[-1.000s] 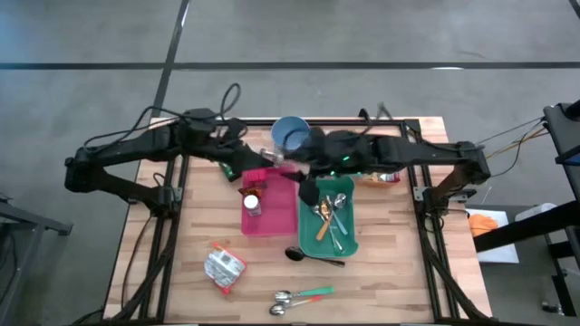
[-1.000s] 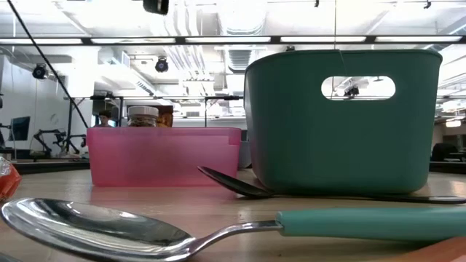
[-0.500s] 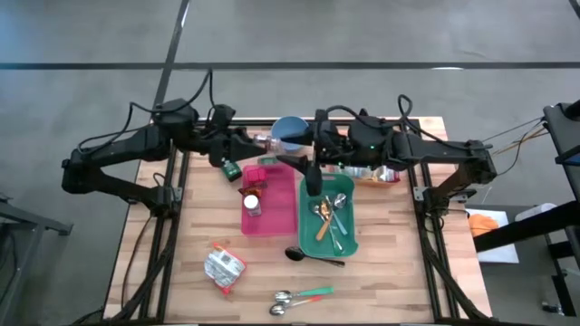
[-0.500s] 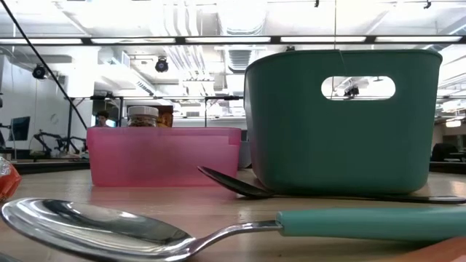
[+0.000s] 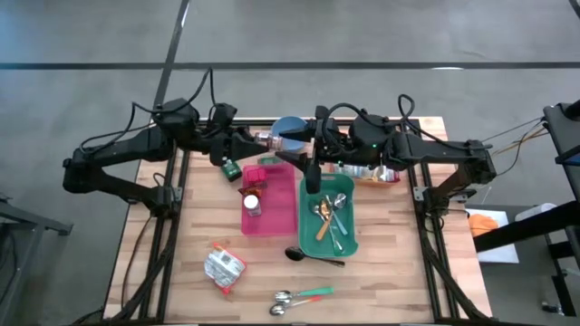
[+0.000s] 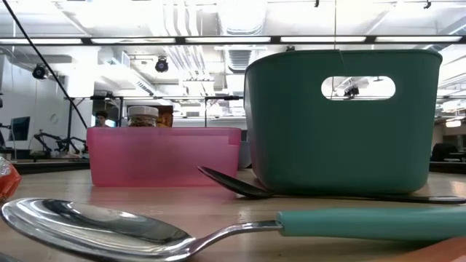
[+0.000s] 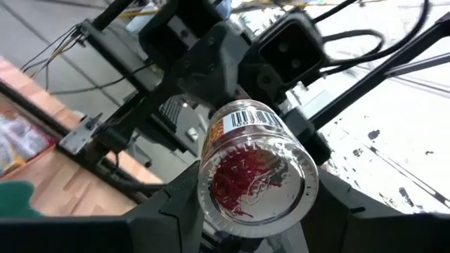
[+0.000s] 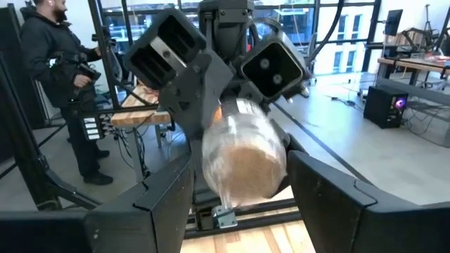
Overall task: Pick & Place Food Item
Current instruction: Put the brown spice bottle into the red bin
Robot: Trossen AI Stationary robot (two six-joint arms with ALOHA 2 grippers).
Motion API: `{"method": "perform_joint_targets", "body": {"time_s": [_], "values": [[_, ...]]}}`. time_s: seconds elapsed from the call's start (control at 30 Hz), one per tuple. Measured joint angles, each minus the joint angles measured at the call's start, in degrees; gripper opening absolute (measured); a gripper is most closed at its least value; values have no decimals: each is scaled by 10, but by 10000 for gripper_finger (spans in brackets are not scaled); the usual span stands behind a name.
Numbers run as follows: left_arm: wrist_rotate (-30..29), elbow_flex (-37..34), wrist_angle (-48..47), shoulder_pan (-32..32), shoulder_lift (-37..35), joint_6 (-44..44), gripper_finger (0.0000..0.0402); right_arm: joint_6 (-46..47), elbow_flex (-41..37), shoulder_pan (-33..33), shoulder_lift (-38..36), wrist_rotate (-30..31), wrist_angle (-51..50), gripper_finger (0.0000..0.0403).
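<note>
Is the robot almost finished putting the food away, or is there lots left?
Partly done. A jar with a white lid already sits in the pink bin. Right now the left gripper and right gripper meet above the table's far edge, the left holding a small clear jar of red threads, the right still open at its other end, like a handover. Left: a crinkly silver food packet lying on the wooden table.

teal-handled spoons [image 5: 299, 296], foil packet [image 5: 223, 267]

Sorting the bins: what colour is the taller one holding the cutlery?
Teal green plastic bin, clearest in the low view.
</note>
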Motion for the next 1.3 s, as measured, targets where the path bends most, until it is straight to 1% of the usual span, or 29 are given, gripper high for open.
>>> {"method": "perform_joint_targets", "body": {"time_s": [0.07, 0.5, 0.57, 0.73, 0.77, 0.9, 1.03, 1.1, 1.2, 1.3], "values": [[0, 0, 20, 0, 4, -1, 171, -1, 0, 0, 0, 0, 0, 225], [5, 0, 35, 0, 18, -23, 171, 0, 0, 0, 0, 7, 6, 222], [5, 0, 35, 0, 18, -24, 171, -2, 0, 0, 1, 12, 5, 212], [4, 0, 36, 0, 19, -24, 171, -9, 0, 0, 1, 12, 6, 170], [4, 0, 36, 0, 19, -24, 171, -9, 0, 0, 1, 12, 6, 168], [4, 0, 41, 0, 19, -27, 171, -9, 0, 0, 1, 12, 6, 170], [5, 0, 42, 0, 19, -28, 171, -9, 0, 0, 1, 12, 7, 188], [5, 0, 42, 0, 19, -28, 171, -8, 0, 0, 1, 12, 7, 184], [5, 0, 42, 0, 19, -29, 171, -7, 0, 0, 1, 13, 6, 167], [5, 0, 42, 0, 19, -29, 171, -6, 0, 0, 1, 14, 6, 167]]}}
